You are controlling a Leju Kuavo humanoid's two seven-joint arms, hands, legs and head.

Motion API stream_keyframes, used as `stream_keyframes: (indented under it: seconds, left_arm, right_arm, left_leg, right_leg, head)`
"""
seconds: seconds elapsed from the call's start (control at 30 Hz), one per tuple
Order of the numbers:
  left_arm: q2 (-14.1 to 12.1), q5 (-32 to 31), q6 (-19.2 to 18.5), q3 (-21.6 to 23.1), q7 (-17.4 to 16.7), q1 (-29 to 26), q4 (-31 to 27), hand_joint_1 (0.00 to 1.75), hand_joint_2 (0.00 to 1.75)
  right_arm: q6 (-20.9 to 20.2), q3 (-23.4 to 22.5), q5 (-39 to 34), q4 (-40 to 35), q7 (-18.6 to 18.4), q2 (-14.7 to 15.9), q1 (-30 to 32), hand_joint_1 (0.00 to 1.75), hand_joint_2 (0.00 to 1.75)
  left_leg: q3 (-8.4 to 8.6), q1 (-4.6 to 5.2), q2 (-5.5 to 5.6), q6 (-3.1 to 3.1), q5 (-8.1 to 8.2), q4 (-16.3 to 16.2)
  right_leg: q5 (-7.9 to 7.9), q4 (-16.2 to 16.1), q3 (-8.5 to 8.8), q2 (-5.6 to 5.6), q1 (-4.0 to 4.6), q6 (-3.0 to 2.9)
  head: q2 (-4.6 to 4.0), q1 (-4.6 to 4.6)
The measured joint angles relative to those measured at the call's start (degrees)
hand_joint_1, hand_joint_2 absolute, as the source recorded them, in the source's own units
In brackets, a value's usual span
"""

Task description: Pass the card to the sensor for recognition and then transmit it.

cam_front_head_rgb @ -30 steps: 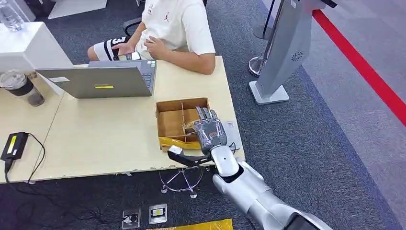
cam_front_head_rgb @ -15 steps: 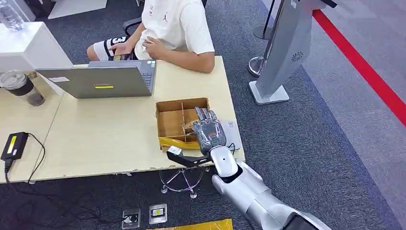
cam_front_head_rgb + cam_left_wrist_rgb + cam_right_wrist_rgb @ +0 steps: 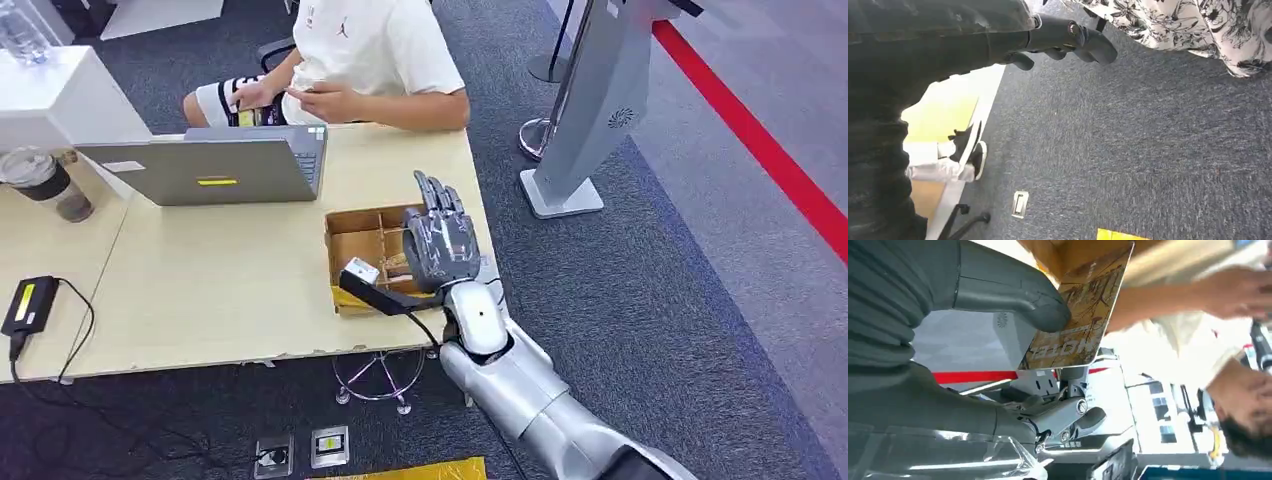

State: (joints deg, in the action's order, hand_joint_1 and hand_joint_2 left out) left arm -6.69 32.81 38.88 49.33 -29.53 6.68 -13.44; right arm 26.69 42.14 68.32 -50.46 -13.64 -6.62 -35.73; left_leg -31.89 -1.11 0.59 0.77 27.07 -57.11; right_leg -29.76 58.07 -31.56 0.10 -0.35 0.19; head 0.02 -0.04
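My right hand (image 3: 440,245) hovers above the open cardboard box (image 3: 357,240) near the table's right end, fingers pointing away from me. In the right wrist view its thick thumb (image 3: 1013,297) presses a brown printed card (image 3: 1078,310) against the fingers, so the card is held clear of the box. A flat grey device (image 3: 490,276) lies on the table's corner, mostly hidden behind the hand. My left hand (image 3: 1068,37) hangs over the carpet and holds nothing.
A person in a white shirt (image 3: 375,45) sits at the table's far side beside a grey laptop (image 3: 210,165). A tall grey kiosk stand (image 3: 590,110) rises on the carpet to the right. A cup (image 3: 45,185) and a black adapter (image 3: 30,303) lie at the left.
My right hand has risen, taking the card up with it. The person's forearm has shifted at the table edge.
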Motion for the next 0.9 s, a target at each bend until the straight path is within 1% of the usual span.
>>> stream_keyframes:
  seconds: [0.13, 0.17, 0.23, 0.37, 0.47, 0.6, 0.7, 0.77, 0.83, 0.9]
  left_arm:
    - [-0.04, -0.07, -0.24, 0.00, 0.02, -0.12, 0.02, 0.00, 1.75]
    - [-0.04, -0.09, -0.28, 0.00, 0.02, -0.12, 0.02, 0.00, 1.75]
    - [-0.07, -0.13, -0.48, 0.00, 0.09, -0.11, 0.02, 0.00, 1.75]
    - [-0.24, -0.31, -0.74, 0.00, 0.70, -0.12, 0.02, 0.00, 1.75]
    - [-0.55, -0.59, -1.38, 0.00, 1.49, -0.13, 0.02, 0.00, 1.75]
    - [-1.03, -1.00, -2.62, 0.00, 2.60, -0.10, 0.02, 0.00, 1.75]
    - [-1.42, -1.27, -3.70, 0.02, 3.54, -0.03, 0.02, 0.00, 1.75]
    - [-1.77, -1.42, -4.33, 0.02, 4.26, 0.02, 0.02, 0.00, 1.75]
    - [-2.03, -1.84, -4.98, 0.02, 5.07, 0.05, 0.02, 0.00, 1.75]
    - [-2.34, -2.06, -5.42, 0.02, 5.73, 0.11, 0.02, 0.00, 1.75]
  right_arm:
    - [1.76, -2.13, -2.37, -12.62, 0.85, 2.05, 1.83, 1.75, 1.75]
    - [1.92, -2.34, -2.62, -14.45, 0.90, 2.34, 2.17, 1.75, 1.75]
    - [2.16, -3.12, -3.21, -20.83, 0.98, 3.41, 2.78, 1.75, 1.75]
    - [3.30, -4.11, -3.56, -29.57, 1.16, 4.83, 3.74, 1.75, 1.75]
    - [4.50, -4.68, -4.30, -35.57, 2.07, 6.05, 4.43, 1.75, 1.75]
    - [4.90, -4.63, -3.74, -40.97, 3.84, 6.93, 4.94, 1.75, 1.75]
    - [3.74, -4.32, -1.17, -42.85, 5.14, 7.17, 4.73, 1.75, 1.75]
    - [1.78, -3.30, 0.06, -43.07, 5.64, 7.12, 3.95, 1.75, 1.75]
    - [-0.99, -2.31, 2.28, -42.89, 5.66, 6.97, 2.88, 1.75, 1.75]
    - [-3.85, -1.07, 2.56, -41.36, 5.24, 6.47, 0.97, 1.75, 1.75]
  left_leg:
    - [0.01, 0.00, -0.04, 0.00, 0.00, 0.00]
    - [-0.01, 0.01, -0.04, 0.00, 0.01, 0.00]
    - [0.00, 0.00, -0.05, 0.00, 0.01, 0.00]
    - [0.01, 0.00, -0.07, 0.00, 0.01, 0.00]
    - [0.02, 0.00, -0.07, 0.00, 0.01, 0.00]
    - [0.01, 0.00, -0.10, 0.00, 0.01, 0.01]
    - [0.00, 0.00, -0.10, 0.00, 0.01, 0.01]
    - [0.00, 0.00, -0.10, 0.00, 0.01, 0.02]
    - [-0.02, 0.00, -0.09, 0.00, 0.00, 0.02]
    - [-0.02, -0.01, -0.08, 0.00, 0.00, 0.03]
  right_leg:
    - [0.00, 0.00, -0.01, 0.00, -0.01, 0.00]
    - [0.00, 0.00, -0.01, 0.00, -0.01, 0.00]
    - [0.00, -0.01, -0.01, 0.00, -0.01, 0.00]
    - [0.00, -0.01, -0.02, 0.01, -0.01, 0.00]
    - [0.01, 0.00, -0.01, 0.01, -0.01, 0.00]
    - [0.02, 0.00, -0.01, 0.02, 0.00, -0.02]
    - [0.02, 0.00, 0.02, 0.01, 0.00, -0.02]
    - [0.02, 0.01, 0.02, 0.02, 0.00, -0.02]
    - [0.02, 0.01, 0.03, 0.00, 0.01, -0.02]
    - [0.02, 0.02, 0.03, -0.01, 0.01, -0.02]
  head:
    - [0.00, 0.02]
    - [0.00, 0.00]
    - [0.00, -0.02]
    - [0.00, 0.00]
    - [0.00, 0.00]
    - [0.00, -0.02]
    - [0.00, -0.02]
    - [0.00, -0.02]
    - [0.00, 0.02]
    - [0.00, 0.00]
